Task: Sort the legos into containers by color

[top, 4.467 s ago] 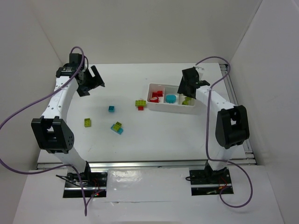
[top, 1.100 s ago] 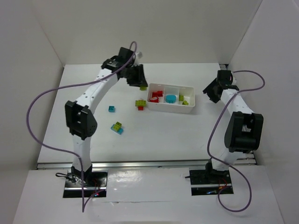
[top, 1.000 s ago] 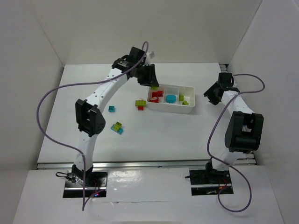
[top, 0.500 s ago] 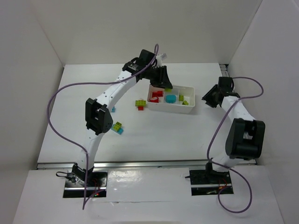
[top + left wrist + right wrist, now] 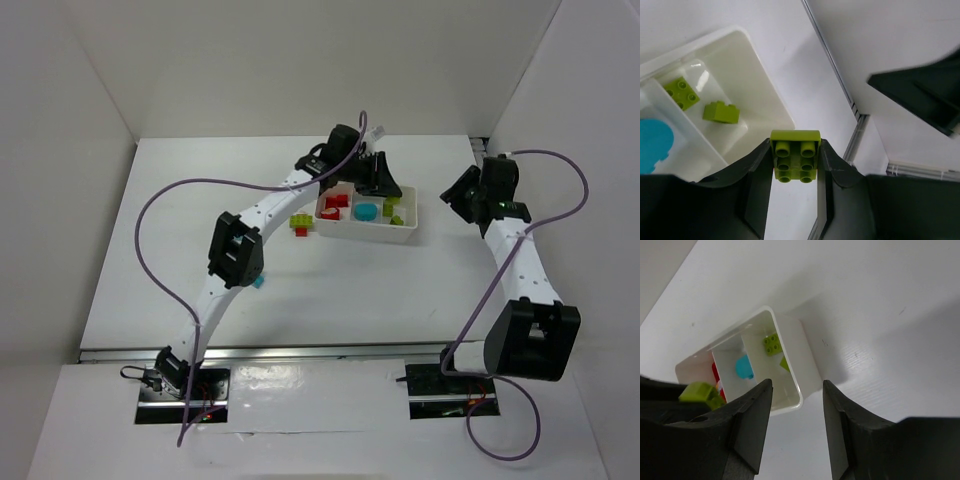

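Note:
My left gripper [image 5: 795, 150] is shut on a yellow-green lego [image 5: 795, 156], studs toward the camera, hanging over the right compartment of the white container tray [image 5: 771, 92]. Under it, the right compartment holds two yellow-green legos [image 5: 682, 91] [image 5: 720, 111], and a cyan piece [image 5: 652, 145] lies in the middle one. From above, the left gripper [image 5: 383, 183] is over the tray [image 5: 408, 232], which also holds red legos [image 5: 335, 205]. My right gripper [image 5: 457, 196] is open and empty to the right of the tray [image 5: 809, 371].
A green-on-red lego stack [image 5: 300, 223] lies left of the tray. A cyan lego [image 5: 258, 282] peeks out beside the left arm's elbow. A metal rail [image 5: 489, 172] runs along the table's right edge. White walls enclose the table.
The left arm has swung right with the yellow-green lego, from left of the tray to over its right end. The right arm has shifted right, and its jaws have narrowed.

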